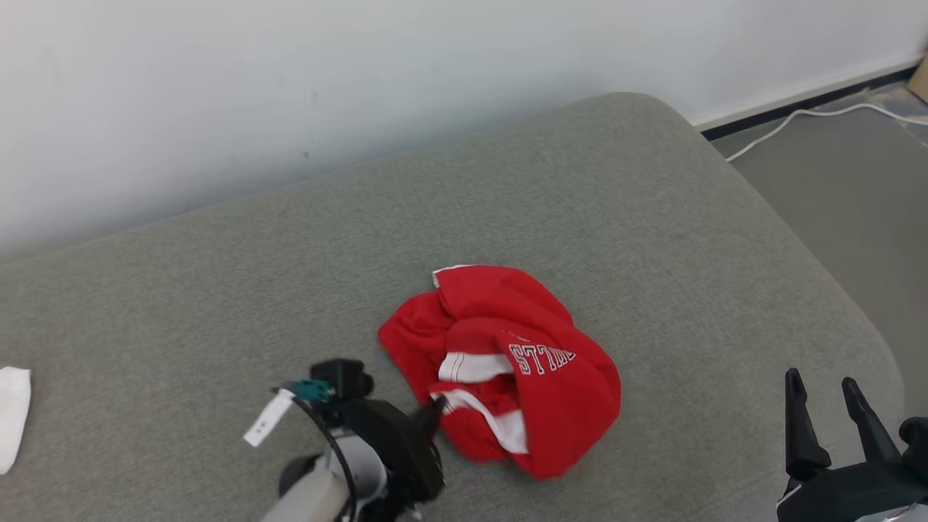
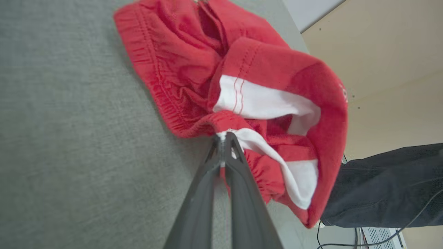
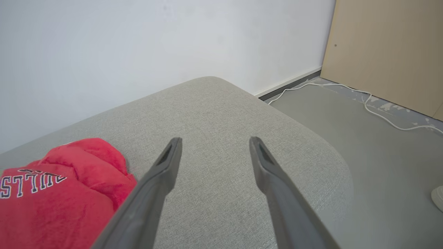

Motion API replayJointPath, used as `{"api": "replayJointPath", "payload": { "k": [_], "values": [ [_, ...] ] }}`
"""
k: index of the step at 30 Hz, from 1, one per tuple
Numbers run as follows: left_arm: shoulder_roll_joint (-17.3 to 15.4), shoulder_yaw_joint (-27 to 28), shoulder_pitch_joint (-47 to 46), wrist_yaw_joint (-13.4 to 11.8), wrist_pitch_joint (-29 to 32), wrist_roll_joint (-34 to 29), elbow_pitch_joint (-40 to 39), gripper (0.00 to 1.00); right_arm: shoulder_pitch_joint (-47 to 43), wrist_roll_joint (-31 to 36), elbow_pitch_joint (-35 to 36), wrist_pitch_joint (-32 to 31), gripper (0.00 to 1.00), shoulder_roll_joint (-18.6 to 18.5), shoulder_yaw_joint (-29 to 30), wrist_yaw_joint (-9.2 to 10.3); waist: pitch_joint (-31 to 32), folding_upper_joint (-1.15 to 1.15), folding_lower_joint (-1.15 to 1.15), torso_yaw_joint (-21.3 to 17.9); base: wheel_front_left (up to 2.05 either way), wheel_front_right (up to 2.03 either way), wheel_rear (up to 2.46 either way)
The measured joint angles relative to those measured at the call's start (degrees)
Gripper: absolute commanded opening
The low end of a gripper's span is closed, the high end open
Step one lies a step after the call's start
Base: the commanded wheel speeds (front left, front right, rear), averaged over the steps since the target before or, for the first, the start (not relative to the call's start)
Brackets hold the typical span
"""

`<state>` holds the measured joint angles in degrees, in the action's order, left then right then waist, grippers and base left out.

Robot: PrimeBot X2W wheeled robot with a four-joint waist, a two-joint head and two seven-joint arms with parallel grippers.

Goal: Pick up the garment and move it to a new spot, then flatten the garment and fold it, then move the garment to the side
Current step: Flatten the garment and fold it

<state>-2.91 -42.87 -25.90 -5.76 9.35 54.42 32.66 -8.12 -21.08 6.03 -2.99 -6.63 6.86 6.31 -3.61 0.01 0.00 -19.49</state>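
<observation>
**Item 1.** Left gripper (image 1: 436,404), lower left of the head view. Its fingers are pressed together, pinching the white-trimmed hem at the garment's near edge. The left wrist view shows only a thin fold caught at the very tips.

**Item 2.** Right gripper (image 1: 821,378), lower right. Its fingers are spread wide and hold nothing, well apart from the cloth.

**Item 3.** Garment (image 1: 507,362). Red shorts with white trim and lettering on top, crumpled in a heap near the middle of the grey cushion (image 1: 217,275) and resting on it.

**Item 4.** White cloth (image 1: 13,417), at the far left edge, well apart from the garment.

**Item 5.** Pale wall (image 1: 290,87) behind, and a white cable (image 1: 797,119) on the floor to the right.

**Handling note.** The step in hand is judged to be the pick-up.
- The hold looks shallow, so raise slowly and straight up, watching that the hem does not slide out.
- Let the heap hang free of the cushion before carrying it sideways.
- Set it down where bare cushion lies on all sides, leaving room to flatten it.
- Have the right gripper ready to take a second edge.
</observation>
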Motion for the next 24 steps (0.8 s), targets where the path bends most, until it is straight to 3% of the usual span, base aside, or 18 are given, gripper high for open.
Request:
{"api": "replayJointPath", "payload": {
  "k": [15, 24],
  "values": [
    [-5.97, 9.17, -1.93, -1.32, -13.29, -4.56, -5.08, 0.00, -1.05, 0.01, -0.53, 0.47, 1.00, 0.74, -0.07, 0.25, 3.13, 0.00, 0.00, 6.27, 0.00, 0.00, 0.00],
    [-8.31, 14.93, -1.96, -1.36, -22.12, -11.87, -5.64, 0.00, -1.26, 0.48, -1.08, 0.37, 1.00, 0.90, -1.34, 0.24, 5.98, -0.01, 0.00, 8.17, 0.00, 0.00, 0.00]
  ]
}}
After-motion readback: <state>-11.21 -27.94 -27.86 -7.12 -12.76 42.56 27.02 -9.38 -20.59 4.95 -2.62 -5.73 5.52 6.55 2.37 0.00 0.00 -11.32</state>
